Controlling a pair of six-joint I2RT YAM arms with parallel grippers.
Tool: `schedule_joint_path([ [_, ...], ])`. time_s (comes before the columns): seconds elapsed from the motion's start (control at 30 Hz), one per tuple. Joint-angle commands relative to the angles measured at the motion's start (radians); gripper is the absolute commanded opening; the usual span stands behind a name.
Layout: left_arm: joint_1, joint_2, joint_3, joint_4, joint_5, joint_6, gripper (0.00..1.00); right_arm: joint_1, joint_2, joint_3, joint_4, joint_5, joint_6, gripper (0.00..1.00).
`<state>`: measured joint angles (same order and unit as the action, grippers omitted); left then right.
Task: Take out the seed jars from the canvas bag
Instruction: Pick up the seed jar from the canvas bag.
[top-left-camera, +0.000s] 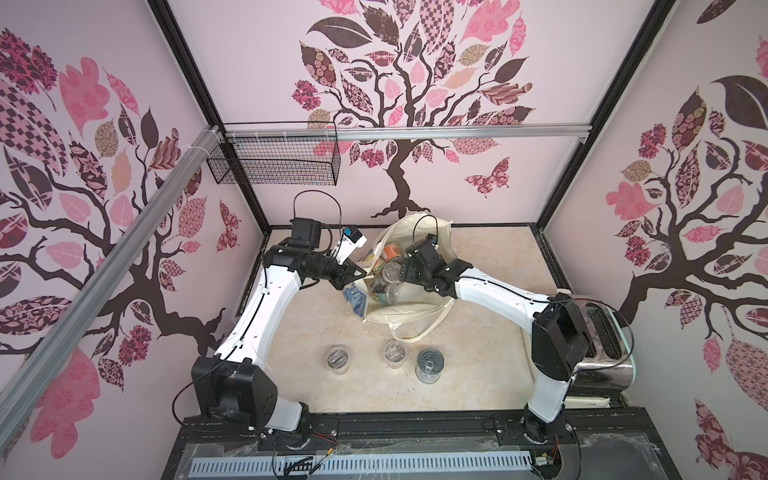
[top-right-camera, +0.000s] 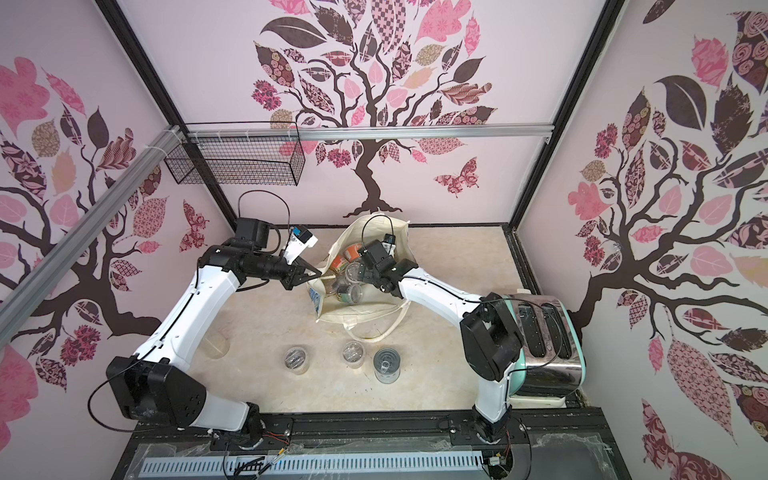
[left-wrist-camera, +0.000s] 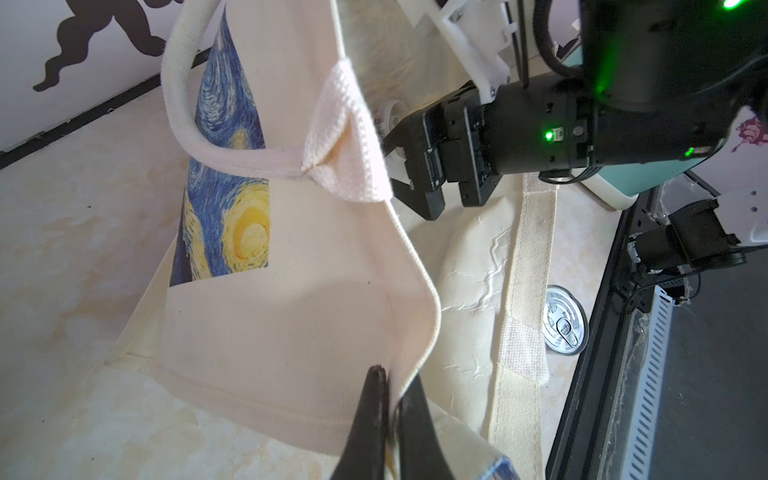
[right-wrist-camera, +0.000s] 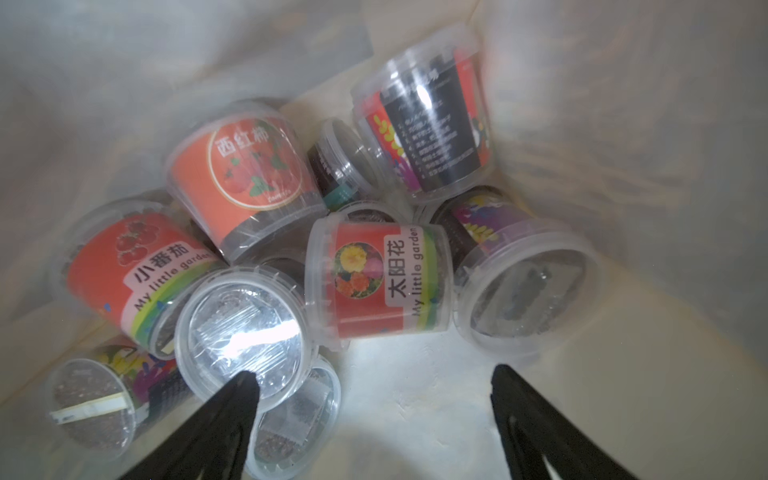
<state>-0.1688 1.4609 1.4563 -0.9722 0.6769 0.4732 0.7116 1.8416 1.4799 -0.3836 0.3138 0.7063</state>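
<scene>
Left tool (left-wrist-camera: 392, 386) pinches the canvas bag (left-wrist-camera: 291, 316) rim shut; right tool (right-wrist-camera: 374, 372) gapes wide over piled seed jars (right-wrist-camera: 376, 278) inside.

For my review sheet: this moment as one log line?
left jaws: shut on canvas bag rim | right jaws: open in bag over seed jars | some jars on table

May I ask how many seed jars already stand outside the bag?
2 for certain: left jar and right jar, side by side in front of the bag, left of the can. More may be hidden.
</scene>
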Motion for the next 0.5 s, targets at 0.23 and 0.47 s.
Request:
schedule_joint_path([
  [0.23, -0.003, -0.012, -0.003, -0.063, -0.007, 0.027, 0.00, -0.002, 0.018, 0.015, 0.056, -0.192, -0.044, 0.89],
  [0.47, -0.004, 0.002, 0.032, -0.080, 0.001, 0.014, 0.00, 0.037, 0.060, 0.050, 0.075, -0.183, -0.077, 0.88],
])
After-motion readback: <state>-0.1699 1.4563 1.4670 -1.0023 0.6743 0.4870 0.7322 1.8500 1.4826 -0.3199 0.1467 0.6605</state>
